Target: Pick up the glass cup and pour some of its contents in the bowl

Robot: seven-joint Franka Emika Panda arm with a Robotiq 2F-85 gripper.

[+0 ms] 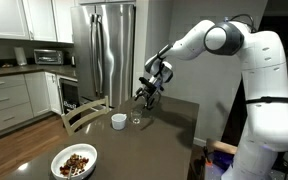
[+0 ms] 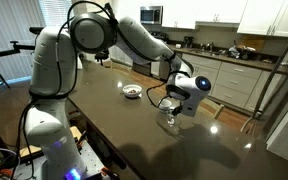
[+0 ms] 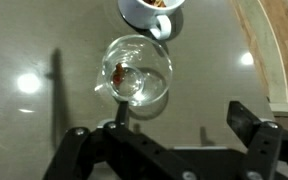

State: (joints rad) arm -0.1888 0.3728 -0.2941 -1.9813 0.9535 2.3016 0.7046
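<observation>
Got the pincer spread wide up front, pinching nothing, hanging over the glass cup on the desk. Can spot brown contents inside, then a white cup just past it, and the bowl well beyond.

Dark, glossy table, long; ceiling lights reflect off its top in the wrist view.

Three things stand on it:
- Wide white bowl with brown pieces, near one end, well apart from the rest; also shows in an exterior view.
- Small white cup, upright, mid-table.
- Glass cup, upright, just beside the white cup. Touching or not, cannot tell.

In the wrist view, brown bits sit inside the glass cup.
</observation>
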